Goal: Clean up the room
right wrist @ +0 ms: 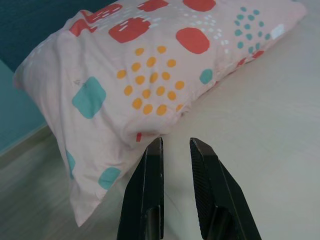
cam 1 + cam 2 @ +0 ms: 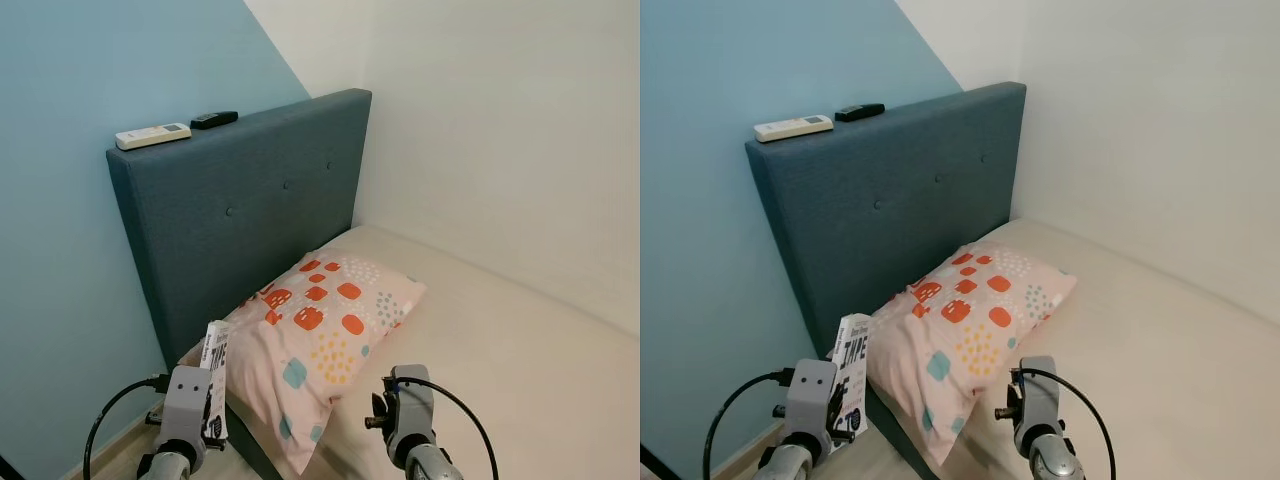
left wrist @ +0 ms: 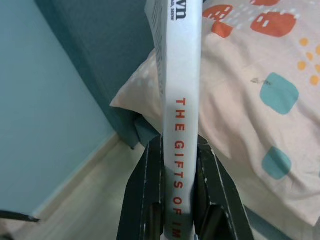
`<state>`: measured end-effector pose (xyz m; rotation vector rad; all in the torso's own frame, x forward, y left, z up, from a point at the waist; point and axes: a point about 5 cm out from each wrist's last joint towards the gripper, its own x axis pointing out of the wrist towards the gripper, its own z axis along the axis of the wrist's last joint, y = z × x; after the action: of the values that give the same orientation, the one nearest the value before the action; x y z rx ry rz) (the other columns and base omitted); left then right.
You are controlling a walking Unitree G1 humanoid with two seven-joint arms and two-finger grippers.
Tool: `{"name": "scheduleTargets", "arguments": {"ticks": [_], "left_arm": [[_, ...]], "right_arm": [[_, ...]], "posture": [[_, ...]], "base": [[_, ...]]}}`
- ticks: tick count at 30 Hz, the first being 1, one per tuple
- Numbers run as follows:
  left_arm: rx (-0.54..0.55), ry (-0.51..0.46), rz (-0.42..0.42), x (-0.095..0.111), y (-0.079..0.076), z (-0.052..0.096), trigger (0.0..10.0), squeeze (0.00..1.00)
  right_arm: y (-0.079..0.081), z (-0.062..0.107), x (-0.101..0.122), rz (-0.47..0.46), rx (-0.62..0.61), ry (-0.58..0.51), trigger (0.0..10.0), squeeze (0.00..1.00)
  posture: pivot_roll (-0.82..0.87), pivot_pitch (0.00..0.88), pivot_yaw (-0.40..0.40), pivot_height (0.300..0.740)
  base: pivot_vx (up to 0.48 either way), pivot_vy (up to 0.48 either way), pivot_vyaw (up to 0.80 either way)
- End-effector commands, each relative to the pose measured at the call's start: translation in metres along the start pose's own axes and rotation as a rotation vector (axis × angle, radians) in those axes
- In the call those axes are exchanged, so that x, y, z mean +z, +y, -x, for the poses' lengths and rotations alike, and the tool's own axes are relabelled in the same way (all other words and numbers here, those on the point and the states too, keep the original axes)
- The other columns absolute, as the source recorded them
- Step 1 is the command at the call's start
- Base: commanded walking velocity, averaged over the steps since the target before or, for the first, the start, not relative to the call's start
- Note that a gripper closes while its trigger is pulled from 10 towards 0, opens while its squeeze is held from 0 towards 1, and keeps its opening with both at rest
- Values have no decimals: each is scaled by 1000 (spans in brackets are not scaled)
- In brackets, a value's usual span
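Left eye view: left gripper holds a white book upright at the bed's near corner, just beside the pillow. Pillow is pink with orange, teal and yellow patches, leaning against the dark blue headboard. A white remote and a black remote lie on top of the headboard. Bare cream mattress runs along the white wall.

Right eye view: same scene; black lettering shows on the book's cover, right arm raised over the mattress edge.

Left wrist view: fingers clamp the book's spine from both sides. Spine is pale grey-white with red capitals reading "THE GIFTS OF IM", the rest hidden. Pillow and wood floor sit behind.

Right wrist view: right gripper holds nothing, fingers a narrow gap apart, above the mattress just beside the pillow's lower edge.
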<state>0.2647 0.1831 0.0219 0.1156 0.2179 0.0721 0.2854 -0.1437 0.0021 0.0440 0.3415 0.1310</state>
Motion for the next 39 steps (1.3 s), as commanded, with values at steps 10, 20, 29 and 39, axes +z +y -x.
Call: {"name": "scheduleTargets", "arguments": {"ticks": [10,20,29,39], "left_arm": [[18,-33,-10,12,15,-6,10000,0],[24,-89,508,57,9,-28,10000,0],[182,-72,1090,82,-12,-47,10000,0],[36,-160,1246,112,-24,-49,10000,0]], "right_arm": [[11,-3,10,-99,189,13,10000,0],[35,1,30,-358,425,-21,10000,0],[39,8,42,-655,472,-69,10000,0],[50,21,57,-954,610,-92,10000,1000]], "posture": [[39,80,-62,728],[42,75,-71,728],[36,80,-56,728],[37,82,-48,728]], "base": [[0,0,0],[0,0,0],[0,0,0],[0,0,0]]}}
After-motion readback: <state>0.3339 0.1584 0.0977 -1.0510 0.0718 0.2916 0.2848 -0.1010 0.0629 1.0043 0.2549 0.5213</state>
